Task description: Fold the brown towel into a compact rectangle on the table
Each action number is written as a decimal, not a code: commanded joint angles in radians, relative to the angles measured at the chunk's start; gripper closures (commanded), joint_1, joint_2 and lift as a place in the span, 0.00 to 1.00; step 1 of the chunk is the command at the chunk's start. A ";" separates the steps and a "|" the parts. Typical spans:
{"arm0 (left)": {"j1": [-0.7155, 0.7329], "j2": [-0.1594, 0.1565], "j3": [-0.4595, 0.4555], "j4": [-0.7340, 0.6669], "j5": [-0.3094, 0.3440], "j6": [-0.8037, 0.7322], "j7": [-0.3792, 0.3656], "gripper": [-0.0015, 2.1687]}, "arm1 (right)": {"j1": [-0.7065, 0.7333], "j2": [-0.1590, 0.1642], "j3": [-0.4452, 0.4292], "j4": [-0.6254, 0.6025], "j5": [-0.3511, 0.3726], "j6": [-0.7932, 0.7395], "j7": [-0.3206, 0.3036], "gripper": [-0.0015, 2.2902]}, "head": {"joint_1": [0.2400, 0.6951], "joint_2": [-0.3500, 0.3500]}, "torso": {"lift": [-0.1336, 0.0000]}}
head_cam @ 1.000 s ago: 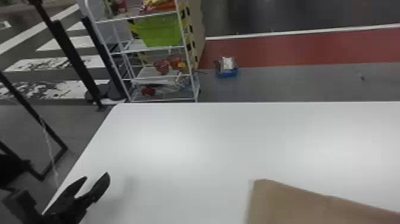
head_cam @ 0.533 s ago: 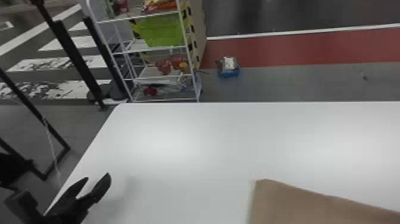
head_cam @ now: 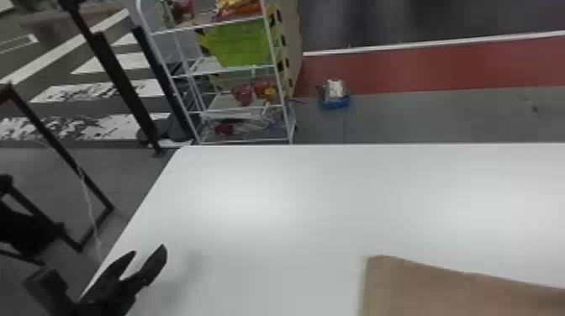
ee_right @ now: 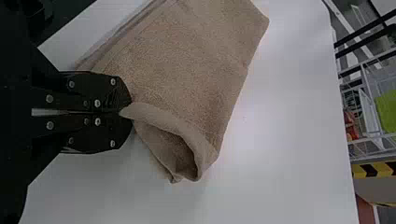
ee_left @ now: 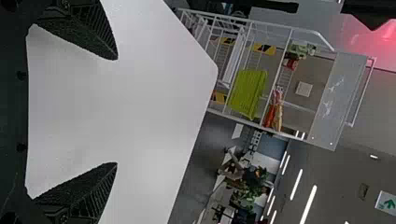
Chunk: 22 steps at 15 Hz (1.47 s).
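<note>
The right pincer [ee_right: 125, 113] is clamped on an edge of the brown towel [ee_right: 187, 70] – a loose, hollow fold beside the grip, the rest lying on the white table [head_cam: 294, 201]. The left pincer [head_cam: 148, 250], tips apart, hangs over the table's left side. Beyond stands a white rack [head_cam: 290, 122] holding a green basket [head_cam: 239, 44] – near it, a blue box [head_cam: 335, 101] on the floor.

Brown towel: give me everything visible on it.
The brown towel looks like soft, fine-napped cloth, folded in layers. It lies on the near part of the white table, toward the robot's right. The right gripper has its jaws shut on one edge; beside them, that end curls into an open, hollow fold.
</note>
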 commanded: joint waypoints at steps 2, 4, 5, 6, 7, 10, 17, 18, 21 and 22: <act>0.000 -0.003 0.001 -0.005 0.002 0.000 0.000 0.04 | -0.009 0.018 -0.055 -0.018 -0.092 -0.008 0.004 0.62 | 1.00 0.89 | 0.08; 0.000 -0.003 0.003 -0.007 0.002 0.000 -0.003 0.04 | -0.015 0.029 -0.075 -0.042 -0.133 0.004 0.010 0.62 | 1.00 0.89 | 0.08; 0.000 -0.003 0.003 -0.008 0.002 0.000 -0.005 0.04 | -0.018 0.033 -0.075 -0.057 -0.144 0.017 0.014 0.62 | 1.00 0.89 | 0.08; 0.000 -0.003 0.004 -0.013 0.003 0.000 -0.006 0.04 | -0.027 0.044 -0.072 -0.077 -0.155 0.029 0.014 0.62 | 1.00 0.90 | 0.08; 0.000 -0.003 0.006 -0.016 0.008 0.000 -0.006 0.04 | -0.043 0.058 -0.063 -0.090 -0.160 0.060 0.014 0.62 | 1.00 0.90 | 0.08; 0.005 -0.003 0.009 -0.039 0.009 0.000 -0.008 0.04 | -0.096 0.088 0.022 -0.114 -0.153 0.121 0.013 0.62 | 1.00 0.96 | 0.08; 0.006 -0.003 0.021 -0.043 0.015 0.003 -0.019 0.04 | -0.205 0.144 0.226 -0.140 -0.114 0.274 0.001 0.62 | 1.00 1.00 | 0.08; 0.006 -0.003 0.024 -0.042 0.015 0.003 -0.020 0.04 | -0.219 0.151 0.238 -0.142 -0.114 0.284 -0.001 0.62 | 1.00 1.00 | 0.08; 0.008 -0.003 0.032 -0.042 0.021 0.009 -0.022 0.04 | -0.231 0.165 0.217 -0.153 -0.130 0.308 0.001 0.62 | 1.00 1.00 | 0.08; 0.008 -0.003 0.035 -0.042 0.021 0.009 -0.022 0.04 | -0.231 0.164 0.192 -0.156 -0.143 0.317 0.007 0.62 | 1.00 1.00 | 0.08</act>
